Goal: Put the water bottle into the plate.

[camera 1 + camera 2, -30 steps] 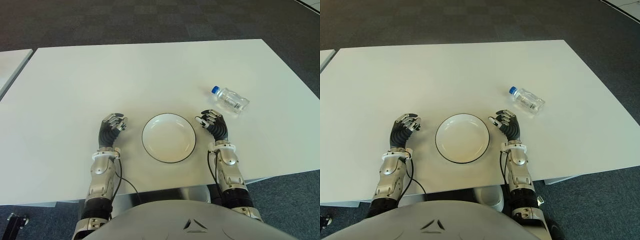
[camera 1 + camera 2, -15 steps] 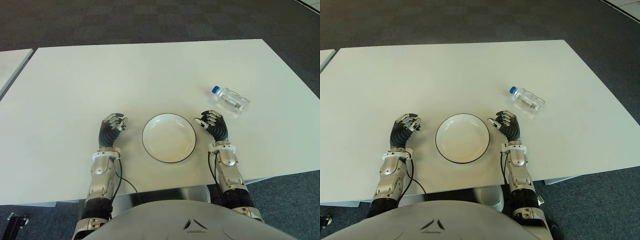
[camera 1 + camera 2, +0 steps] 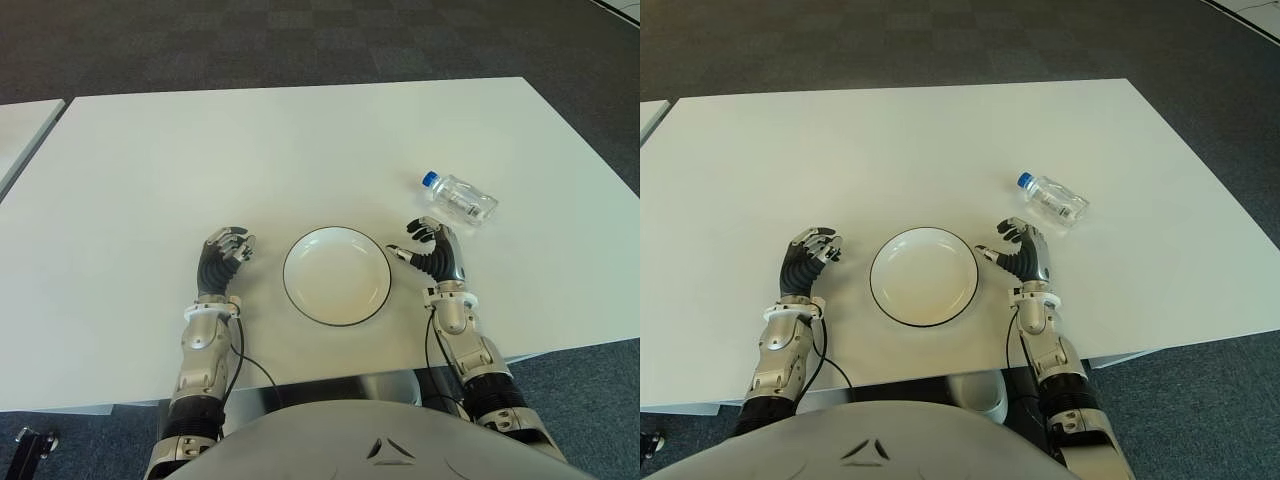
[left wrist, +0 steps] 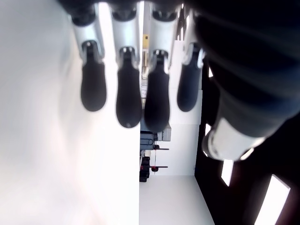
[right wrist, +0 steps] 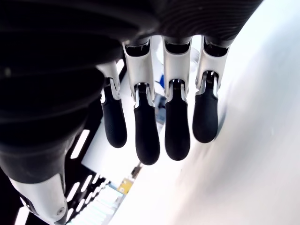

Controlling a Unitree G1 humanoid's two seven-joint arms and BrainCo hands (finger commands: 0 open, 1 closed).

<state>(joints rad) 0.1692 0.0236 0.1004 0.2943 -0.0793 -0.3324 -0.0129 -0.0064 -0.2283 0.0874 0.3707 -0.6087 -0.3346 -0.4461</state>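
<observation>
While the clear water bottle (image 3: 459,199) lies on its side on the white table (image 3: 300,140), blue cap toward the far left, it sits at about two o'clock from the plate (image 3: 337,276), well apart from it. That round white plate with a dark rim holds nothing. At its three o'clock, just beside the rim, is the right hand (image 3: 435,254), between plate and bottle, fingers (image 5: 149,136) still half curled and just opening (nothing in them). At the plate's nine o'clock is the left hand (image 3: 223,256), near the rim, its fingers (image 4: 129,103) relaxed and loosely together, likewise gripping nothing.
</observation>
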